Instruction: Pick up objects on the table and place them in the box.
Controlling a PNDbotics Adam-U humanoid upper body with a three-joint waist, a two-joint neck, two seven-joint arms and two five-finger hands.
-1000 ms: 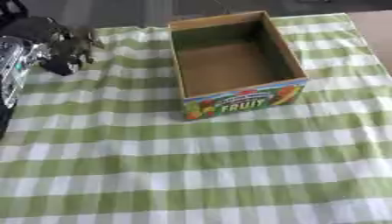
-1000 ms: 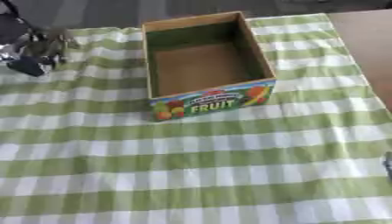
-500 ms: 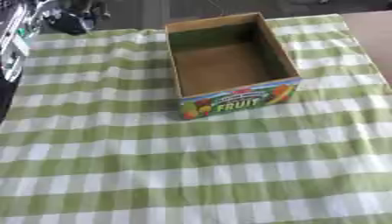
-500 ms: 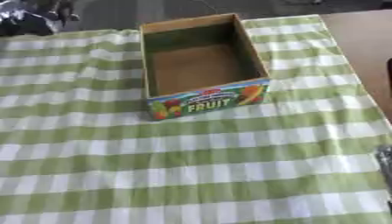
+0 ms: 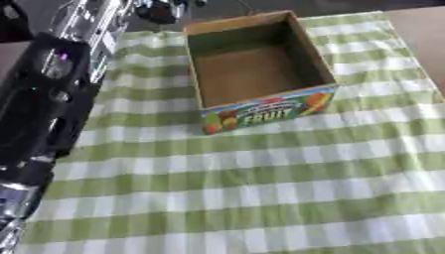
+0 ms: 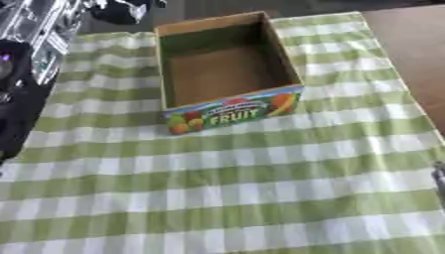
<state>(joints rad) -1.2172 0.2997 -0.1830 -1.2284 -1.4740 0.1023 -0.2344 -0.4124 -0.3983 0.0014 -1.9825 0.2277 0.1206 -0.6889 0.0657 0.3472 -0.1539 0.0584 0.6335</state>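
Green-checked cloth point(image 5: 260, 168), fruit box point(image 5: 252, 74) just right of left hand point(image 5: 163, 9), grip unclear.

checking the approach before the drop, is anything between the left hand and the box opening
Nothing visible. The left hand is at the far edge just left of the box, whose top is open and looks empty; only checked cloth lies around it.

An open cardboard box point(image 6: 228, 69) printed FRUIT sits far centre on a green-and-white checked cloth point(image 6: 260, 188). The left arm point(image 6: 26, 59) fills the far left edge.
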